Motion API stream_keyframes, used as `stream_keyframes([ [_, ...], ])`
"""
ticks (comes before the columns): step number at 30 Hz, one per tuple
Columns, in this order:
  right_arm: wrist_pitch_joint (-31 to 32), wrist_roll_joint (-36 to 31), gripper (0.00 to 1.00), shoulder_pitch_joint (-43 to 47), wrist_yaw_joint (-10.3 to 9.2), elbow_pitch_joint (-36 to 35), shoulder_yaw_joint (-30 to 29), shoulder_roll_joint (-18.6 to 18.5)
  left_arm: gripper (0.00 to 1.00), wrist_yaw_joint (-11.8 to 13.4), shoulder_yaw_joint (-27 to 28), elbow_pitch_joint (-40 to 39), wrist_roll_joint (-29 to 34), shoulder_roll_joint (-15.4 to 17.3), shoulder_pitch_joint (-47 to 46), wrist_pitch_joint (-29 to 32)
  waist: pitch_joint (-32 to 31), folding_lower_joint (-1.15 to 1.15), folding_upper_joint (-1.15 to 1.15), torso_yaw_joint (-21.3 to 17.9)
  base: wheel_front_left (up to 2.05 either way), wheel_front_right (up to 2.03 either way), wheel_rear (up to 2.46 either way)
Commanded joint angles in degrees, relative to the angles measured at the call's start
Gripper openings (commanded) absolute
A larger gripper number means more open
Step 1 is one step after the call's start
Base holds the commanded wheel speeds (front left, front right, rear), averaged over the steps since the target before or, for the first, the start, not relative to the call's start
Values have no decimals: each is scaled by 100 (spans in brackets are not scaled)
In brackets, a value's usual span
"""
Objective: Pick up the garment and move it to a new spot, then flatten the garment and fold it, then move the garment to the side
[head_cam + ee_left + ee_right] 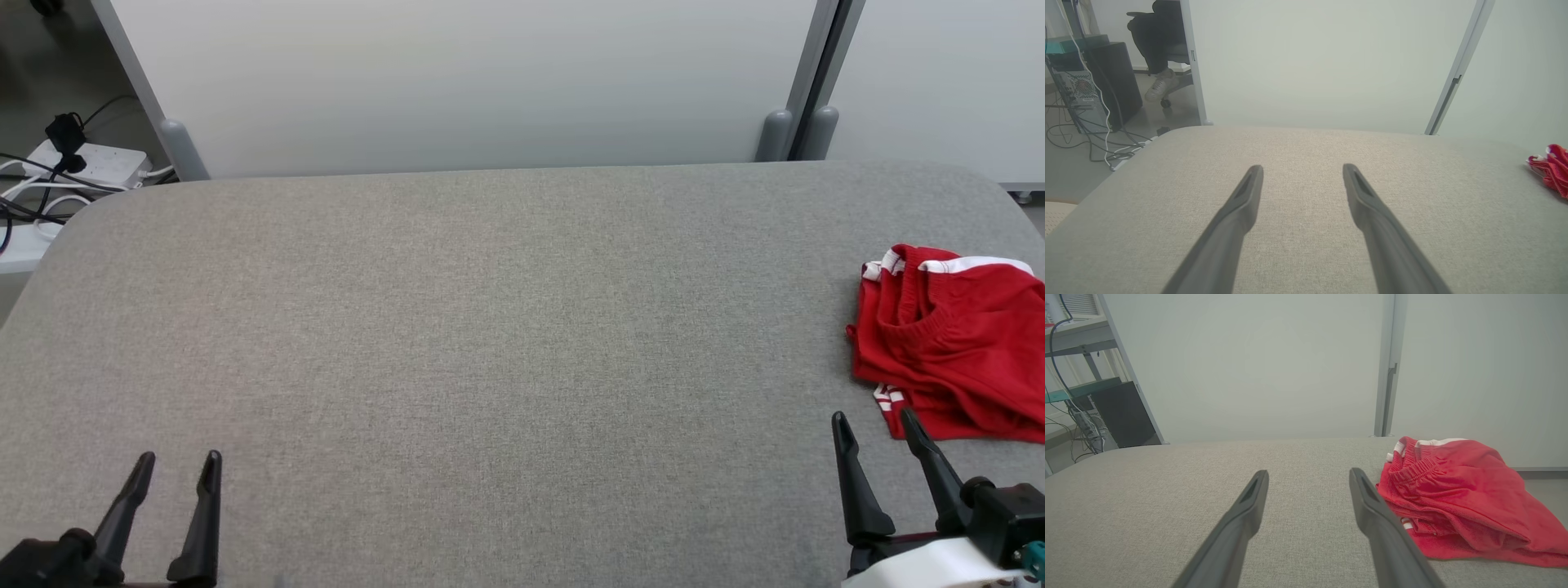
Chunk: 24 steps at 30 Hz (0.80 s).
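Red crumpled garment (955, 343) on grey felt table (457, 327)

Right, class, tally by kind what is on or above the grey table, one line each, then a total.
Red garment: 1
Claws: 2, the left claw and the right claw, both open
Total: 3

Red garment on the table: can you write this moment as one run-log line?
garment: red garment rumpled at grey table right edge | left jaws: open, empty | right jaws: open, empty, close beside garment
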Motion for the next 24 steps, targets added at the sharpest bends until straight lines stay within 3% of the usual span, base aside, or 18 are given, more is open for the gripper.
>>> stream_keyframes([
  [1,28,-68,100,-61,-1,-225,116,-29,100,0,200,-177,122,121,-140,-66,-18,0,0,-23,0,0,0],
  [18,63,38,100,98,-1,-440,1,5,100,2,126,-280,317,35,-34,-73,-93,0,0,-23,0,0,0],
  [19,59,23,0,216,0,-225,-99,68,0,2,-105,-163,249,-100,213,-1,-93,0,0,-23,0,0,0],
  [24,62,176,0,242,0,-39,-58,99,0,-21,-150,11,126,-336,203,40,-90,1,0,-22,0,0,0],
])
